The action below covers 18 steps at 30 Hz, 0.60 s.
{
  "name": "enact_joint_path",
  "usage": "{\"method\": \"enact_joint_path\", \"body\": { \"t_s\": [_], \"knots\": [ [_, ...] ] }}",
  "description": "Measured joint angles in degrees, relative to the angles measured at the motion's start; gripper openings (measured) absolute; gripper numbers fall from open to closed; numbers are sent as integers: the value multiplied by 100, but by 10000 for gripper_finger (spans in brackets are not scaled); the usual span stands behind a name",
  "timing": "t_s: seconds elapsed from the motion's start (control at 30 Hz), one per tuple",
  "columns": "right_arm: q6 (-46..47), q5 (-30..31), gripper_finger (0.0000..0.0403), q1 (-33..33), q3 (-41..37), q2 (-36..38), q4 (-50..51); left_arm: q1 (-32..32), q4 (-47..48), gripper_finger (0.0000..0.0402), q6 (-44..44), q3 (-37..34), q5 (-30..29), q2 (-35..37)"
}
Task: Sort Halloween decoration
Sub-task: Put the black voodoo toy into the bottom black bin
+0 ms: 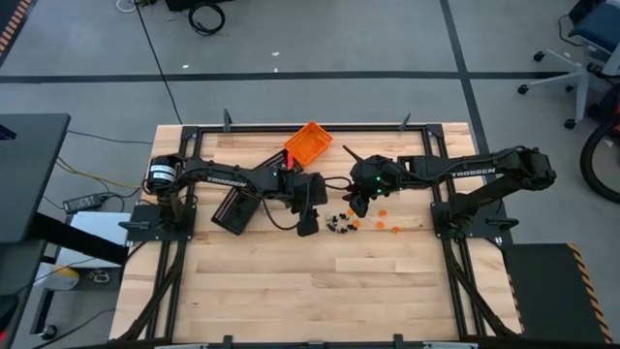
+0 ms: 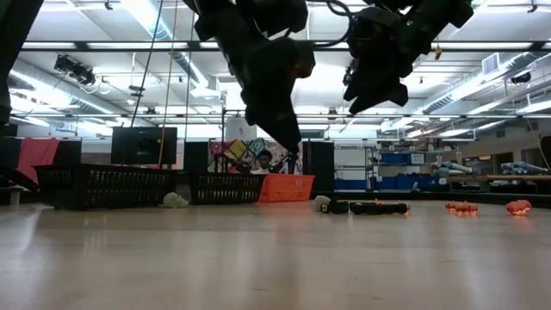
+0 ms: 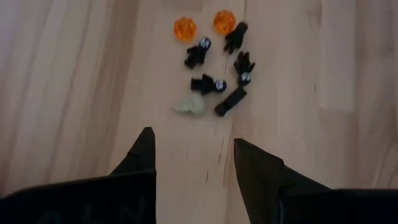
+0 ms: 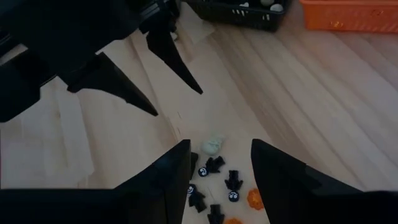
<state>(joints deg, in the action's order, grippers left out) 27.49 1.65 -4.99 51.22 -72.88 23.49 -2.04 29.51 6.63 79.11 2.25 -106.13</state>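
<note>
The left gripper (image 3: 194,163) hangs above the wooden table (image 1: 291,291) with its two dark fingers spread apart and nothing between them; bare wood shows in the gap. Just beyond its fingertips lies a small cluster of Halloween decoration: several black trinkets (image 3: 214,84) with pale faces, one whitish trinket (image 3: 189,106) and two orange trinkets (image 3: 204,26) at the far edge of the group. The black ones with faces are shaped like small figures.

The right gripper (image 4: 219,163) hovers over the same cluster from the opposite side, fingers likewise parted and empty, and its own fingers cut off part of the pile. In the high view the two grippers nearly meet at the table's middle, and the arms hide some of the trinkets. A few more orange pieces (image 1: 387,225) lie apart to the right of the cluster.

An orange tray (image 1: 308,143) sits tilted near the far edge, and a black tray (image 1: 232,209) lies beneath the left arm, partly covered by it.
</note>
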Motion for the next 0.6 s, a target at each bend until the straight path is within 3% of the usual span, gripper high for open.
{"method": "enact_joint_path", "body": {
  "t_s": [0.3, 0.6],
  "knots": [
    [164, 24, 173, -1, 0, 0, 119, 21, -706, 117, -208, 0, 241, 0],
    [892, 21, 173, -165, 0, -1, 1650, 285, -1690, 117, -551, 2, 405, -565]
  ]
}}
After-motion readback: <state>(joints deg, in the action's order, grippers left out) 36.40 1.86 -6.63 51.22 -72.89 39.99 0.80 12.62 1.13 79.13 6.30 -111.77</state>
